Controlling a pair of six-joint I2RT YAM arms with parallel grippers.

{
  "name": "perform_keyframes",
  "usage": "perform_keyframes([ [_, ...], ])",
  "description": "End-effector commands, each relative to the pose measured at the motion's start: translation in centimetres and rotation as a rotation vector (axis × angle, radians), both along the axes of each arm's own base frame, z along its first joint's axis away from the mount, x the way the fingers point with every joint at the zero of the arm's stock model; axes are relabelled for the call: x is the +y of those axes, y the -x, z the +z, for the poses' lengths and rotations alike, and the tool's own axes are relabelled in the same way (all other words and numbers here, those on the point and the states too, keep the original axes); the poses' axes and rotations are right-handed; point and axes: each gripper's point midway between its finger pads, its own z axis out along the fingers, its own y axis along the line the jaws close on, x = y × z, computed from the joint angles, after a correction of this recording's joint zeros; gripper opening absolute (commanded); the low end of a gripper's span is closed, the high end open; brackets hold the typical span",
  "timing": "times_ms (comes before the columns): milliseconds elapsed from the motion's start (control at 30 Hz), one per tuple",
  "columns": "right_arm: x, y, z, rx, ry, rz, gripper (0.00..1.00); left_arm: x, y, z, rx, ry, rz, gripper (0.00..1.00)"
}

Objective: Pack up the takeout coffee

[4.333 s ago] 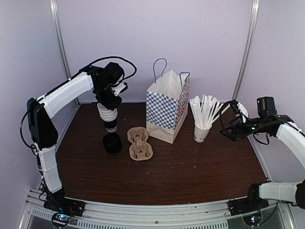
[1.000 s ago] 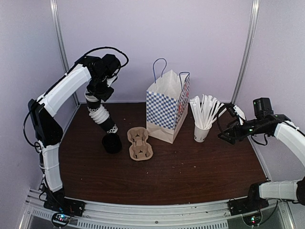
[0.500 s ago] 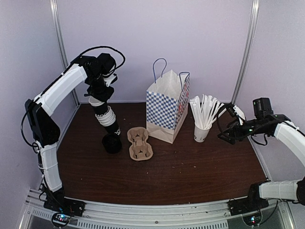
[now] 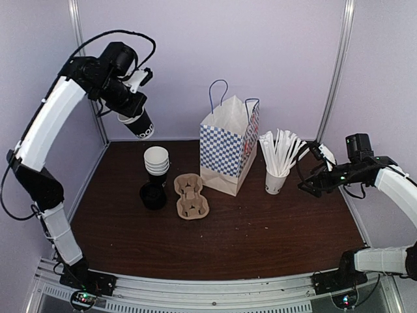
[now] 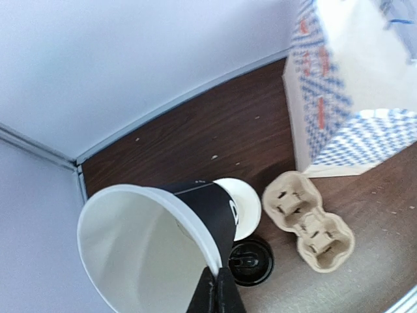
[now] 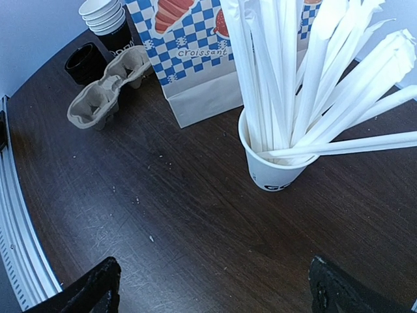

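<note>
A short stack of black plastic lids stood on the dark wood worktop (image 4: 260,241), just left of the pulp carrier (image 4: 191,195), with bare worktop nearer. High above, the left fingers (image 5: 210,295) pinched the rim of a lidless cup (image 4: 139,126). The right fingers (image 6: 98,290) gaped wide, empty, beside the stick cup (image 4: 275,181).

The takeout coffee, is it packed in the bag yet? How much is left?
Nothing is packed yet. A stack of black lids stands on the table beside the cup carrier, outside the checkered bag. The left gripper holds a lidless cup in the air. The right gripper hangs open near the white sticks. Getting the coffee into the bag is left.
</note>
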Motion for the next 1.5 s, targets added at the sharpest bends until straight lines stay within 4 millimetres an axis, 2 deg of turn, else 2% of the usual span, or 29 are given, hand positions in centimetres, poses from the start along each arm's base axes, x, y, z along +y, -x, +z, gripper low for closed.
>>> perform_keyframes([
  [0, -0.3, -0.1, 0.1, -0.021, 0.033, -0.006, 1.0, -5.3, 6.7, 4.2, -0.04, 0.177, -0.265, 0.0],
  [100, -0.4, -0.1, -0.2, -0.023, 0.044, -0.008, 1.0, -8.4, 11.1, 1.9, 0.037, 0.116, -0.391, 0.0],
  [233, -0.6, -0.3, -0.6, -0.017, 0.057, -0.014, 1.0, -12.1, 17.9, -1.5, 0.074, -0.077, -0.575, 0.0],
  [367, -0.8, -0.5, -0.9, -0.008, 0.065, -0.022, 1.0, -15.3, 24.5, -6.1, 0.162, -0.2, -0.724, 0.0],
  [467, -0.9, -0.7, -1.3, 0.001, 0.07, -0.026, 1.0, -17.8, 28.6, -9.2, 0.172, -0.273, -0.809, 0.0],
  [567, -0.8, -0.8, -1.6, 0.014, 0.067, -0.026, 1.0, -19.7, 30.6, -12.4, 0.2, -0.319, -0.835, 0.0],
  [733, -0.8, -0.8, -1.5, 0.011, 0.063, -0.029, 1.0, -21.6, 30.8, -15.6, 0.201, -0.307, -0.805, 0.0],
  [933, -0.9, -0.8, -1.5, 0.004, 0.071, -0.034, 1.0, -22.3, 28.5, -17.1, 0.095, -0.345, -0.707, 0.0],
  [1200, -1.0, -0.8, -1.6, 0.007, 0.074, -0.032, 1.0, -24.0, 28.3, -19.1, 0.149, -0.245, -0.699, 0.0],
  [1333, -1.0, -0.8, -1.6, 0.007, 0.074, -0.032, 1.0, -24.1, 27.4, -20.1, 0.149, -0.243, -0.675, 0.0],
  [1467, -0.9, -0.8, -1.7, 0.009, 0.072, -0.03, 1.0, -23.4, 25.5, -21.3, 0.176, -0.238, -0.599, 0.0],
])
